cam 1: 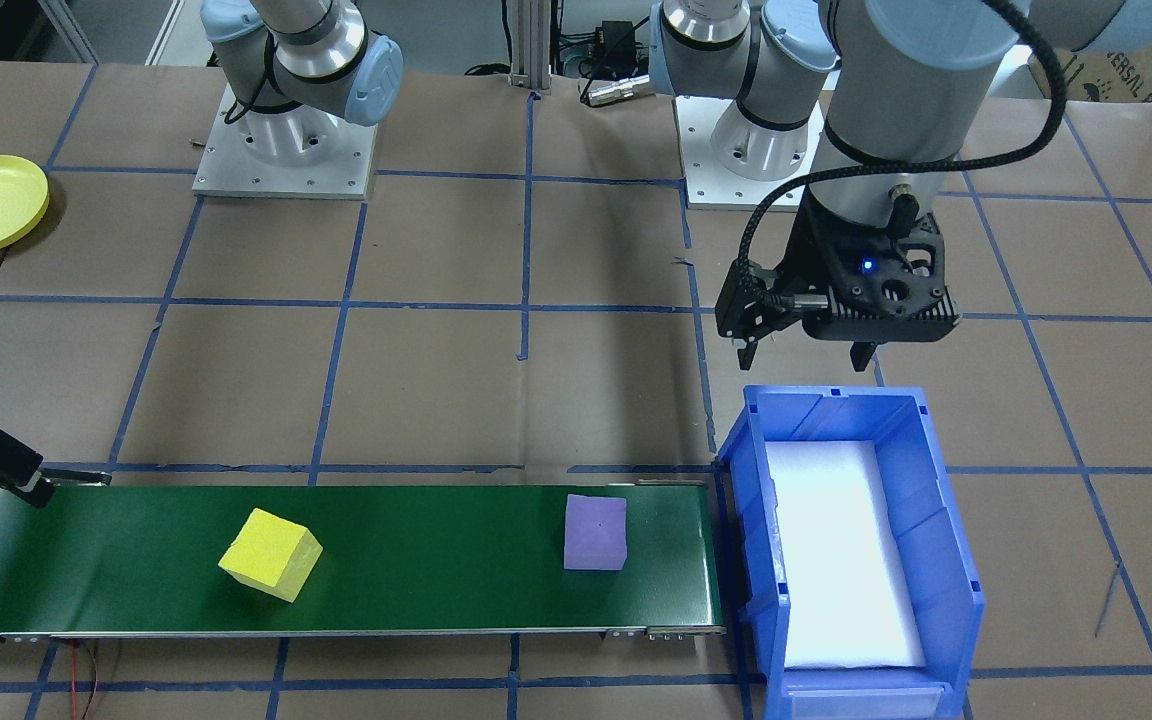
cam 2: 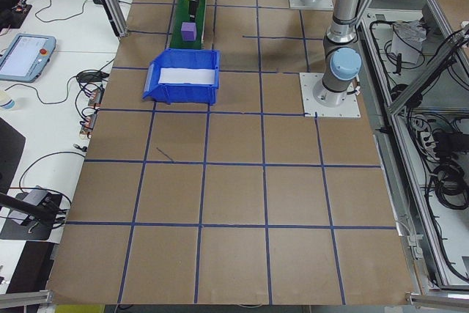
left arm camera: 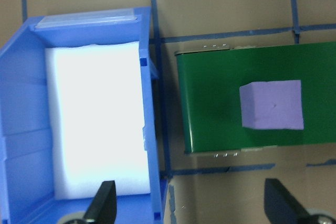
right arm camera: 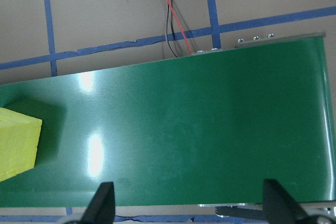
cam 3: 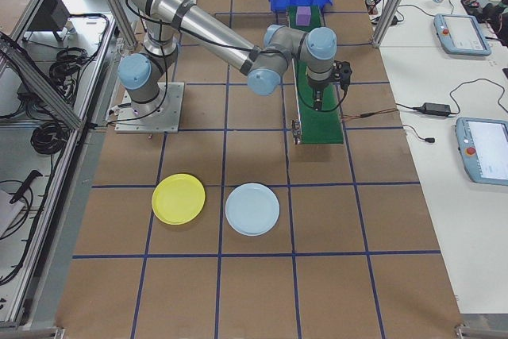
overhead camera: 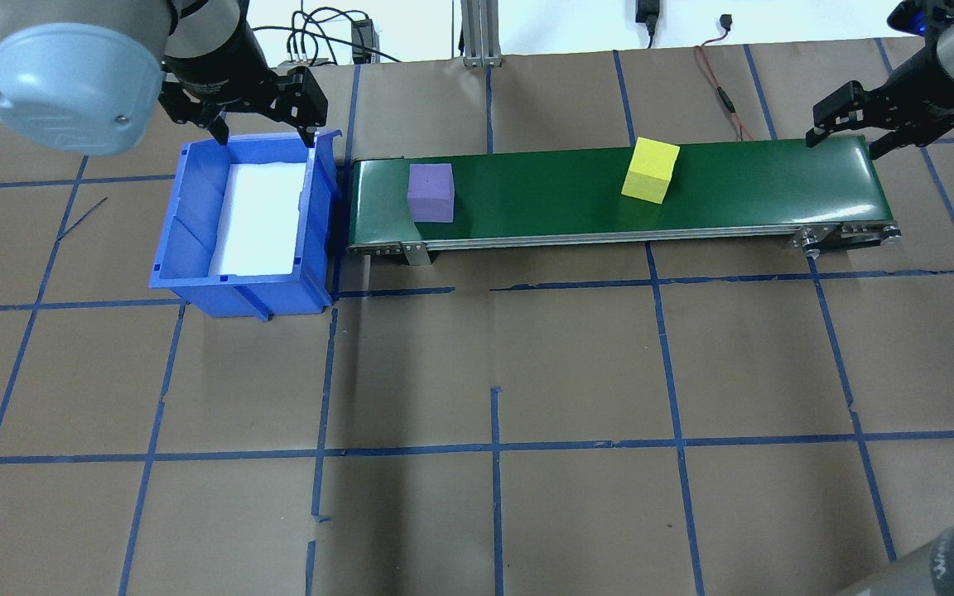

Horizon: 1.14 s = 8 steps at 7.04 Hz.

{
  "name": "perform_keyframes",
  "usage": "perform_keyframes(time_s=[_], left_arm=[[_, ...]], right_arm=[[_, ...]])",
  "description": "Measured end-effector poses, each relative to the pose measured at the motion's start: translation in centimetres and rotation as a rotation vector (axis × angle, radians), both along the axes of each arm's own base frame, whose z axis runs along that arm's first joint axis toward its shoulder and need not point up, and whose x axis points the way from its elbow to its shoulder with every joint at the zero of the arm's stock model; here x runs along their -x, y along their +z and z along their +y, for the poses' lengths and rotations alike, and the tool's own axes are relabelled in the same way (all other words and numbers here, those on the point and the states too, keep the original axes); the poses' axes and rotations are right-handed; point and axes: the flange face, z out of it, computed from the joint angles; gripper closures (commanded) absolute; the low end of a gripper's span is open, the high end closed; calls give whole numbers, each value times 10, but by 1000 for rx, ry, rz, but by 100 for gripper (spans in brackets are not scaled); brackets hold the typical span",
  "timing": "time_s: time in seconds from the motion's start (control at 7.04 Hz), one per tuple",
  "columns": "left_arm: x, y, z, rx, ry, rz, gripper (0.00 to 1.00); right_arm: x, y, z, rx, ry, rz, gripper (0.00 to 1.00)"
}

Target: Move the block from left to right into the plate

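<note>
A purple block point(cam 1: 595, 532) lies on the green conveyor belt point(cam 1: 416, 570) close to the blue bin point(cam 1: 946, 520). Farther along the belt sits a yellow block point(cam 1: 270, 553), turned at an angle. My left gripper point(overhead camera: 265, 134) hangs open over the bin's edge, and the purple block point(left arm camera: 272, 105) shows to the side in its wrist view. My right gripper point(overhead camera: 845, 142) is open above the belt's other end, holding nothing, with the yellow block point(right arm camera: 16, 142) at the edge of its view. A yellow plate point(cam 3: 178, 198) and a light blue plate point(cam 3: 252, 209) lie on the table beyond that end.
White foam lines the floor of the blue bin point(overhead camera: 187, 215). The belt point(overhead camera: 758, 186) runs along the table's far side from the robot. A red and black cable point(right arm camera: 176, 24) leaves the belt's long side. Blue tape marks a grid on the brown table.
</note>
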Motion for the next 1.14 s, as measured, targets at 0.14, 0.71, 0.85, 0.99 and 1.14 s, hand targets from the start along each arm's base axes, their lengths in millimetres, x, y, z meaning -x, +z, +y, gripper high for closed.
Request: perform_keyframes(time_s=[0.14,0.71,0.85,0.99,1.14], left_arm=[[-3,-2,8,-38,6,-7,0],[-8,1,32,-132,24,-11,0],[-8,1,33,-135,24,-11,0],[-9,0,33,-137,24,-11,0],[-10,0,33,-138,22,-11,0]], right_arm=[[-1,-3,-4,2,-29,-35,0],[-3,-24,-29,-18,-172,-189,0],[-5,-24,-30,-20,-185,-198,0],[-10,-25,-30,-26,-194,-203,0],[-18,-25,-31,-33,-200,-206,0]])
